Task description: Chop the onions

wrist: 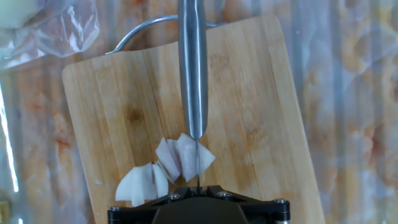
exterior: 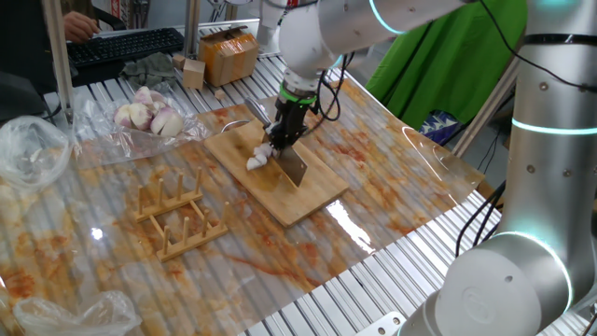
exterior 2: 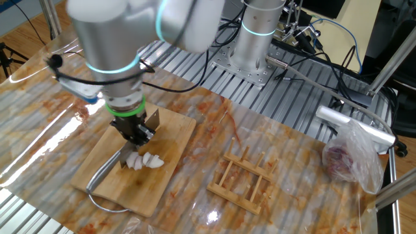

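Note:
Several pale white onion chunks lie in a small cluster on the wooden cutting board. My gripper hangs right over them, shut on a steel knife. In the hand view the knife's blade shows edge-on as a thin line crossing the top chunks. Its handle runs away from me across the board. The fingertips themselves are hidden behind the gripper body.
A wooden rack stands beside the board. A plastic bag of whole bulbs lies further off. Another crumpled bag, a cardboard box and a keyboard sit at the table's far side.

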